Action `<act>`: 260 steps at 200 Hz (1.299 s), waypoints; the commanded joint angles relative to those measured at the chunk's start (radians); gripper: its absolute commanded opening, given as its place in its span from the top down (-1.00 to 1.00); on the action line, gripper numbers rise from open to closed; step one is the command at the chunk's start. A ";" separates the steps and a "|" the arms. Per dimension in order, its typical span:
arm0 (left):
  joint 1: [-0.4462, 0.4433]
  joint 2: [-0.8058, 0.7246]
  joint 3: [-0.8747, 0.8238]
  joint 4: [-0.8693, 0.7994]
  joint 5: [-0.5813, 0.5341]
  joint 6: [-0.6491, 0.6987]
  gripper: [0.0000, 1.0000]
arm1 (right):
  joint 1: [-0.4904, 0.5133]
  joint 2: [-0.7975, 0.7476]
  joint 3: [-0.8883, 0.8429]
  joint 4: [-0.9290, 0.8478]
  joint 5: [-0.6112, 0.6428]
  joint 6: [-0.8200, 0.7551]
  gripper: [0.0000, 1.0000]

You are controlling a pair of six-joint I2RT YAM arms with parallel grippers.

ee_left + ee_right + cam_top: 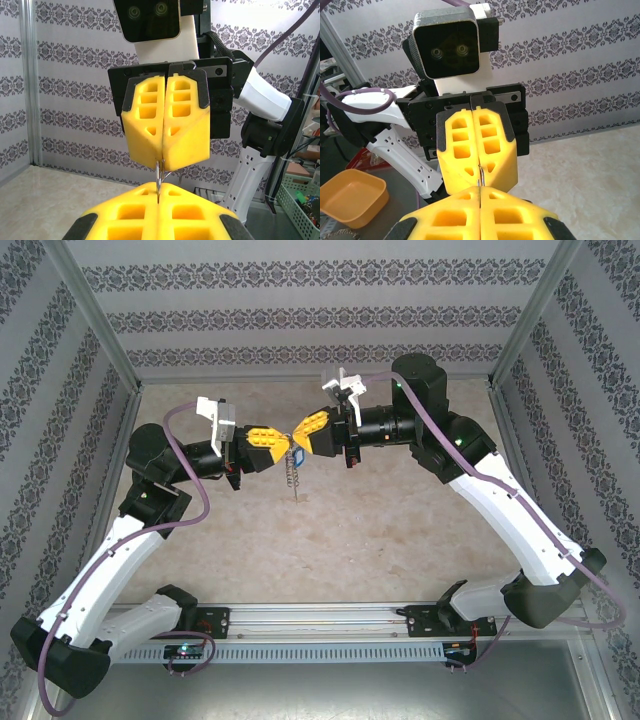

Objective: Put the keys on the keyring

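Both yellow-fingered grippers meet tip to tip above the middle of the table. My left gripper (285,447) (158,192) is shut on a thin metal edge of the keyring (159,175). That metal runs straight into my right gripper (300,437) (480,195), also shut on it. In the top view the keyring's row of wire rings (293,478) hangs below the fingertips. The key's blue head (298,453) shows just under the right fingertips. Its metal part is hidden. In the right wrist view a short hooked wire (480,172) spans the gap between the two pairs of jaws.
The beige table (380,530) lies well below the grippers. Patterned walls and metal frame posts (100,350) close in the back and sides. An orange bin (350,197) and a green basket (300,205) stand outside the table. The arms' base rail (320,625) runs along the near edge.
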 commanded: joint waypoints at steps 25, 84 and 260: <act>-0.010 0.018 0.047 0.064 -0.007 -0.009 1.00 | 0.034 0.027 0.021 -0.001 -0.084 -0.009 0.82; -0.014 0.028 0.053 0.074 -0.011 -0.013 1.00 | 0.035 0.024 0.011 0.005 -0.098 -0.004 0.67; -0.019 0.053 0.073 0.081 -0.004 -0.018 1.00 | 0.035 0.020 -0.018 0.006 -0.064 -0.010 0.40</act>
